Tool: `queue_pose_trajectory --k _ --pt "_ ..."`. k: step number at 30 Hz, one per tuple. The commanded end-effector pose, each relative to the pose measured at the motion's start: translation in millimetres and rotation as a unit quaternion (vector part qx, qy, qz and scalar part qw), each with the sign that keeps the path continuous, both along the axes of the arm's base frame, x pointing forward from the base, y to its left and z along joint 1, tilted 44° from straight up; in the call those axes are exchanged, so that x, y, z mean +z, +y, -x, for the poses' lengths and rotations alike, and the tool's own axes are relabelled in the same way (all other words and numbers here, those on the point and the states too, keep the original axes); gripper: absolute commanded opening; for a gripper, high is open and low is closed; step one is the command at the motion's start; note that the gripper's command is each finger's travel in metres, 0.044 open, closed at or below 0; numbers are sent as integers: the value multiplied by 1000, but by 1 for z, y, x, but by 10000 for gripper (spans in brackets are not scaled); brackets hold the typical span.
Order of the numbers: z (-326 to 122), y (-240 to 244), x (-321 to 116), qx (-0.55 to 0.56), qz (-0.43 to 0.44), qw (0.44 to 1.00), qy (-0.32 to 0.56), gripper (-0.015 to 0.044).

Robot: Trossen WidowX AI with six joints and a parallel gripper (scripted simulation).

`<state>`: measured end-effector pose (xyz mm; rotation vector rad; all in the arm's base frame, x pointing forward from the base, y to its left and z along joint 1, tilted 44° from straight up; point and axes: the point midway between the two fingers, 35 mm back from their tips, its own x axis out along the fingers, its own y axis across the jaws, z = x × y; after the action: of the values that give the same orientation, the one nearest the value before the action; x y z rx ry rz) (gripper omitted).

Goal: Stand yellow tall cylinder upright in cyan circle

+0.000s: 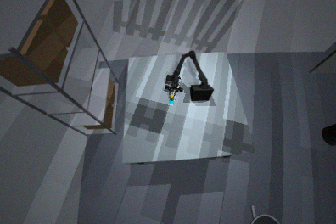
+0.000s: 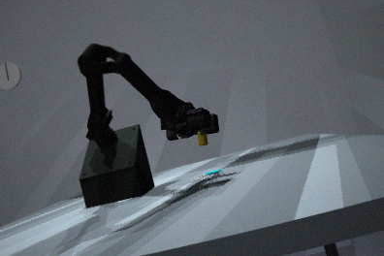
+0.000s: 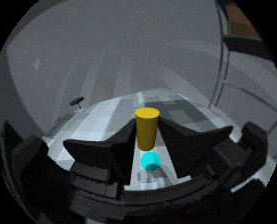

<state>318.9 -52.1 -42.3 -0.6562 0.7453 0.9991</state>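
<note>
Clenching the yellow cylinder (image 2: pixel 202 138) near its top, the pincer (image 2: pixel 201 129) hangs it upright above the cyan circle (image 2: pixel 212 172), ready for lowering onto the surface (image 2: pixel 310 176).

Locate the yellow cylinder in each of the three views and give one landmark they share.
Top: yellow cylinder is a small spot just left of centre, at the gripper, directly above the cyan circle in the picture.
Exterior: it hangs upright from the gripper, mid-frame, clear of the table.
Wrist: it stands at centre between the dark fingers.
Shared landmark: the cyan circle, just below the cylinder in every picture.
</note>
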Motion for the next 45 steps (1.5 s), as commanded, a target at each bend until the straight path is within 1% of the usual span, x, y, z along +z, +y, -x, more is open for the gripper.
queue_pose_trajectory --k 1,16,33,45 --pt "0 0 3 5 -8 1000 -16 105" --pt "0 -4 14 13 -30 997 -70 105" --pt "0 -4 14 13 -30 997 -71 105" --pt "2 -39 -20 13 -28 997 -69 105"
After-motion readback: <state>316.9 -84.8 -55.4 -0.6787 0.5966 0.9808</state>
